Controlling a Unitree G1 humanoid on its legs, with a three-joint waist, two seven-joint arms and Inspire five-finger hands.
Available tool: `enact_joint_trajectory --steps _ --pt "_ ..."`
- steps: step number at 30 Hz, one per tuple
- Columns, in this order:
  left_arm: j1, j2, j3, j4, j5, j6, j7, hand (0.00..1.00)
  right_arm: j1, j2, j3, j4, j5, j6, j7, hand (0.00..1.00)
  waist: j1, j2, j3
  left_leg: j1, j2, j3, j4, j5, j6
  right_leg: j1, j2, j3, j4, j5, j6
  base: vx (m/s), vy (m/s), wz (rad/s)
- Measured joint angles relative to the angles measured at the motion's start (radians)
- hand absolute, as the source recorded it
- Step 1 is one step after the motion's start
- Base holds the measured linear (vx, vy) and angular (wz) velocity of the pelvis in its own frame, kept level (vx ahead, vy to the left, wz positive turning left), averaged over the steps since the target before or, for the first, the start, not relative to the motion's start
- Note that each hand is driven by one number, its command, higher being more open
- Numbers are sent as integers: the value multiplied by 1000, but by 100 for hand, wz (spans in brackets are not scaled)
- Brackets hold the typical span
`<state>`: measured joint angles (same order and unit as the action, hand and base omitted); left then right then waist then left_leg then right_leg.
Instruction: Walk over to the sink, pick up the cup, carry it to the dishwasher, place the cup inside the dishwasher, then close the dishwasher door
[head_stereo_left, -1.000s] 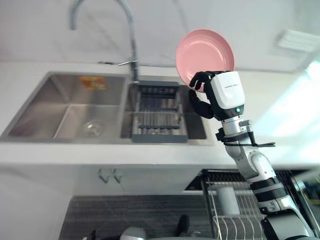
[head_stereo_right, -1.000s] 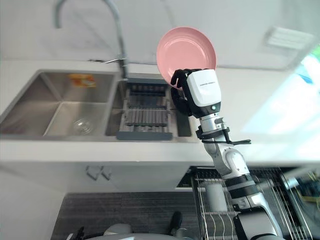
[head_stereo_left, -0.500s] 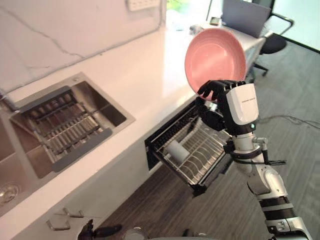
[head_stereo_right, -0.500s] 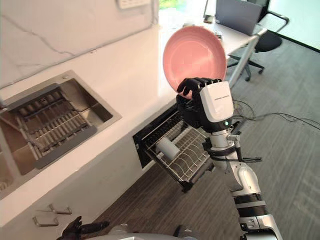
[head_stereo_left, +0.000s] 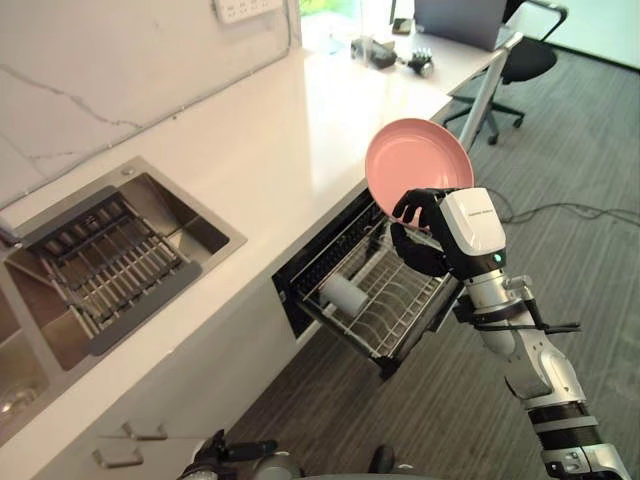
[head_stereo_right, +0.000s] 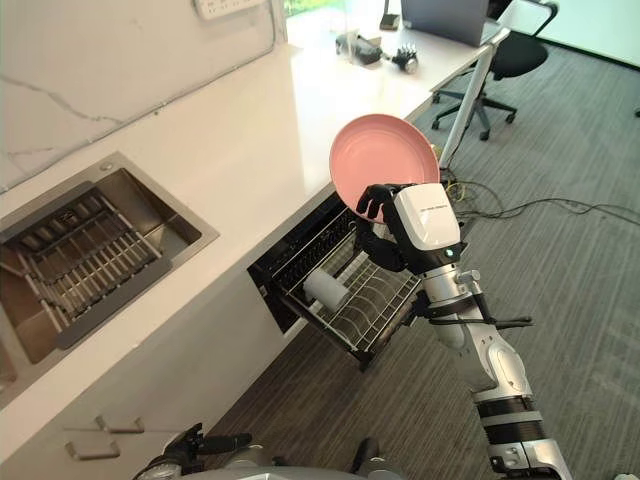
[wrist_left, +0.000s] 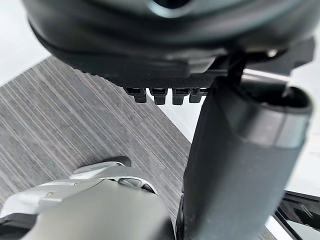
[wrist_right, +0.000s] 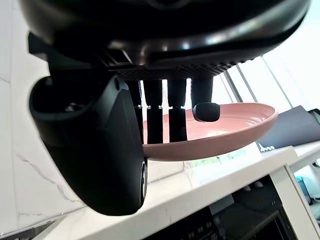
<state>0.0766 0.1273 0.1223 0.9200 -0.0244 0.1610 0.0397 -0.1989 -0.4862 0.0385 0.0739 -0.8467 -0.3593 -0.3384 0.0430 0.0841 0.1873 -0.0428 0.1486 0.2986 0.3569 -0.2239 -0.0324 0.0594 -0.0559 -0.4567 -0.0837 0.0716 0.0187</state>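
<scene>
- My left hand (head_stereo_right: 190, 447): low at my side, fingers loose and straight, carrying nothing.
- My right hand (head_stereo_left: 420, 232): raised, fingers curled round the rim of a pink plate (head_stereo_left: 415, 168), which is tilted.
- Below the plate: pulled-out dishwasher rack (head_stereo_left: 400, 325), with a white cup (head_stereo_left: 342, 296) lying on its side inside.
- Beyond: white counter (head_stereo_left: 300, 130), with the sink (head_stereo_left: 110, 265) to my left.
</scene>
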Motion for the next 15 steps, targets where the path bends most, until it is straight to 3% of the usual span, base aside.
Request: enact_joint_trajectory --steps 3,9,12,15 --pt "-57 1 -33 -1 -53 -37 7 100 -81 -1 8 98 1 47 -5 0 3 26 81 -74 -16 -36 -4 25 6 -86 -23 -18 50 8 -4 -172 124 19" --pt "-133 -2 -104 0 -109 -64 19 100 -133 9 9 210 41 120 -43 0 8 27 192 -171 -47 -56 -23 65 44 -227 -78 -33 170 -6 -9 -157 89 13" --pt "-211 -25 -164 55 -141 -82 92 100 -191 29 4 318 60 124 -80 0 3 25 230 -204 -56 -70 -7 73 53 -256 -96 -44 202 -4 -13 -110 51 18" --pt "-282 -60 -246 57 -181 -79 190 100 -202 89 32 336 85 171 -106 0 3 20 238 -249 -64 -90 0 83 59 -287 -105 -62 208 2 -15 -51 23 21"
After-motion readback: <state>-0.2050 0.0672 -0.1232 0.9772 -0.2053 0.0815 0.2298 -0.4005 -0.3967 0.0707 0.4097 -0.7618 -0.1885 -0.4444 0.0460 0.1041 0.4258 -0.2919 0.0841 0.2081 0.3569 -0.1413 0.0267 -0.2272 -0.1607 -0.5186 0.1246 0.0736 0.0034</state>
